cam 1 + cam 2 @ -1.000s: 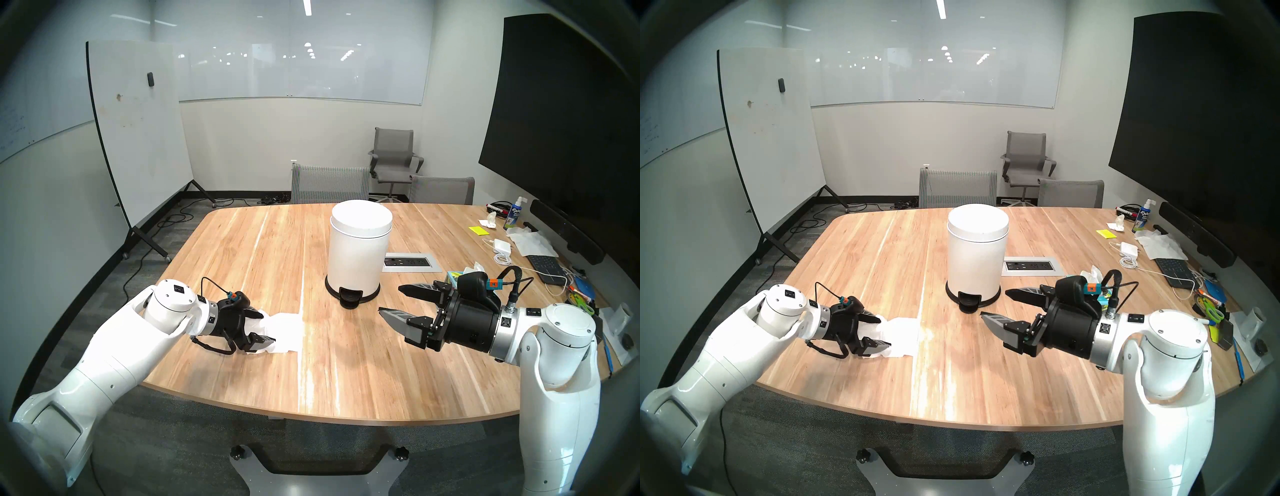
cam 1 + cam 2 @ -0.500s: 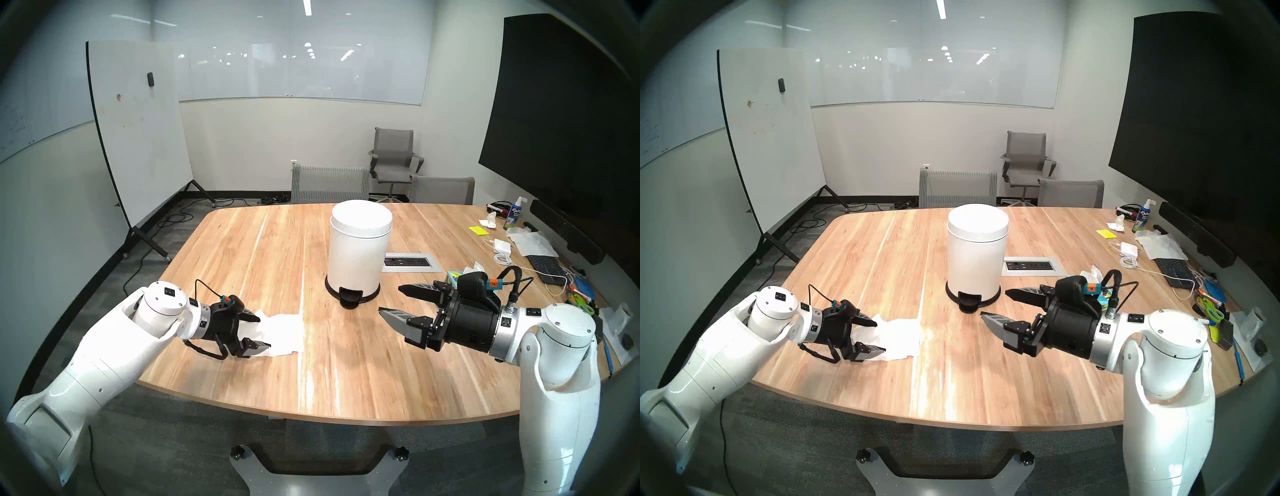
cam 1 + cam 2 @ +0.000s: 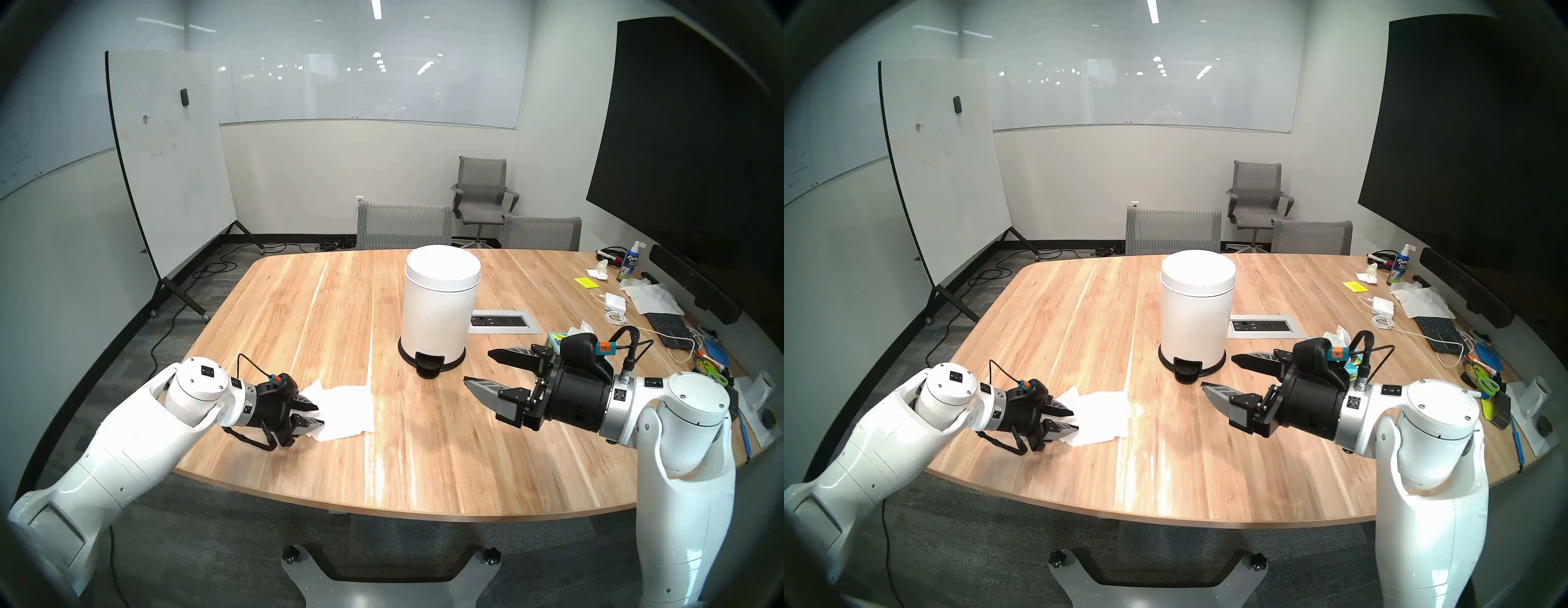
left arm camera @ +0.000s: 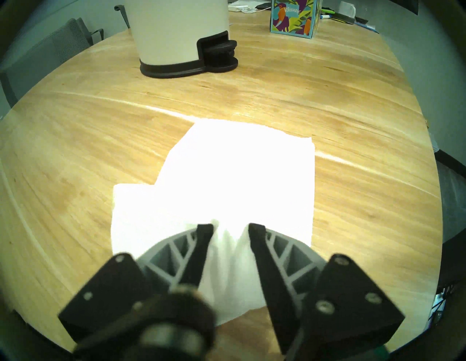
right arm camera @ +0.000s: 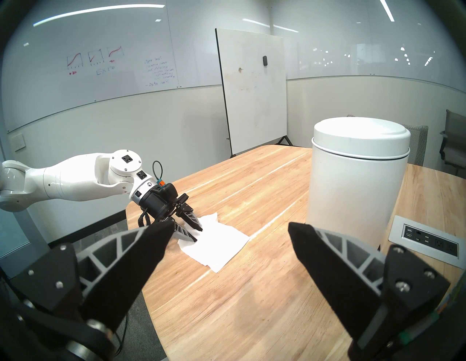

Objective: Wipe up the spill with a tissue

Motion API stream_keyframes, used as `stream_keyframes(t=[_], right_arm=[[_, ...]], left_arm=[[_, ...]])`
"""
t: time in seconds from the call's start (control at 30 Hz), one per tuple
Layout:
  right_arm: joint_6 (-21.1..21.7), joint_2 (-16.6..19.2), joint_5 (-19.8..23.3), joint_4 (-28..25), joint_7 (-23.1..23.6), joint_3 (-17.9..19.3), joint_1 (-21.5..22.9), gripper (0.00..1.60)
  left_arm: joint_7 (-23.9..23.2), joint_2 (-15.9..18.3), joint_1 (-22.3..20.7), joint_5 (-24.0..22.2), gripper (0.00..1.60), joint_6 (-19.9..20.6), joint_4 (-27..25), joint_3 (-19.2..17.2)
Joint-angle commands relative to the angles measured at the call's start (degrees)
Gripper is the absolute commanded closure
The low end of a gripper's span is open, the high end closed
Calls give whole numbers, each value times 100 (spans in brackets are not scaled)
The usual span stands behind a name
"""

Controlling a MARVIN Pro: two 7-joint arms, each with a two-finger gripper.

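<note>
**Left gripper** (image 3: 314, 415): lower left of the head view, fingertips down on the near edge of the tissue. In the wrist view the two fingers stand partway in, a gathered ridge of paper between them with a gap showing on each side; whether the paper is truly pinched cannot be told.

**Right gripper** (image 3: 479, 367): right of centre in the head view, jaws spread wide, nothing between them, clear of the table.

**Tissue** (image 3: 345, 409): thin white sheet, soft and creased, lying mostly flat on the wood at lower left of centre; one corner folded up near the fingers. Overexposed in the wrist view, so no wet patch can be read.

**Spill**: not visible in any view; it may lie beneath the tissue or be already taken up. No glossy puddle shows on the open wood.

**Table** (image 3: 424, 458): varnished pale wood with long light grain streaks, rounded edge.

**Pedal bin** (image 3: 437, 305): white smooth cylinder, domed lid shut, black base ring and pedal; upper centre.

**Tissue box** (image 4: 293, 15): printed cardboard, top right of the left wrist view.

**Risks, as judged:**
- Shallow bite on a thin fold; the sheet could slip free on lifting.
- Wet tissue tears easily if dragged.
- Bunching the paper reduces contact, leaving a smear behind.
</note>
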Motion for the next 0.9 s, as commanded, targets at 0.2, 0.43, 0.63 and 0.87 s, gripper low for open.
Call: stream_keyframes(t=[0.2,0.43,0.63,0.87], right_arm=[[13,15,21,-93,29,-15,30,0],[13,15,21,-93,29,-15,30,0],[12,15,21,-92,29,-15,30,0],[7,13,21,-89,28,-15,30,0]], left_arm=[[-6,23,67,-39,141,-141,-61,-21],[-1,62,139,-93,160,-150,-132,-42],[71,27,240,-176,160,25,-329,-67],[347,-279,302,-169,160,253,-589,45]])
